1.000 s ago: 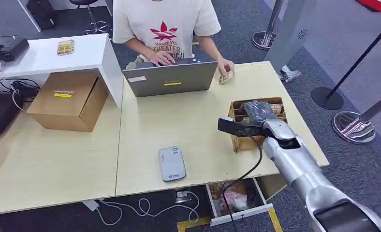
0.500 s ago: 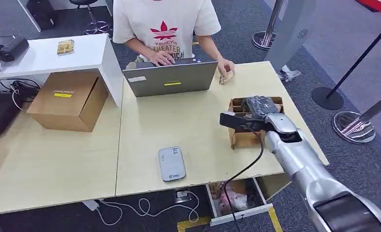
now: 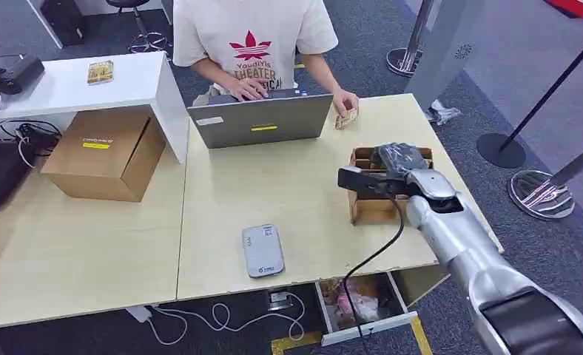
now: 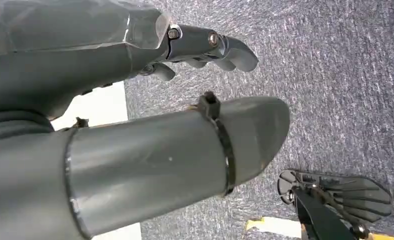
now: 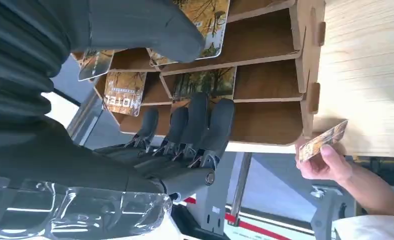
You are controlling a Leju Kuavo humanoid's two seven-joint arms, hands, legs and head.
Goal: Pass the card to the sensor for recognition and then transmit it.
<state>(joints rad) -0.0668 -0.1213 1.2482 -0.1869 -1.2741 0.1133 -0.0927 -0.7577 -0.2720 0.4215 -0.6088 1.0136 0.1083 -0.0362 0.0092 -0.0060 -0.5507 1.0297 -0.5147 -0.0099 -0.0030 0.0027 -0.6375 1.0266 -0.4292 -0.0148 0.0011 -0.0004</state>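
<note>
A wooden card box stands on the right part of the table, its slots holding several picture cards. My right hand hovers over the box with nothing held; in the right wrist view its thumb overlaps one card while its fingers stay apart from the thumb. The grey-blue sensor lies near the table's front edge, left of the box. My left hand hangs over carpet, fingers loosely spread and holding nothing.
A person sits behind a laptop at the far edge and holds a card in one hand. A cardboard box and a white shelf are at the left. An open drawer is below the table; stanchion bases stand at the right.
My right hand has moved a little farther from me, from over the box's middle toward its back slots. The sensor and the person's card have stayed put.
</note>
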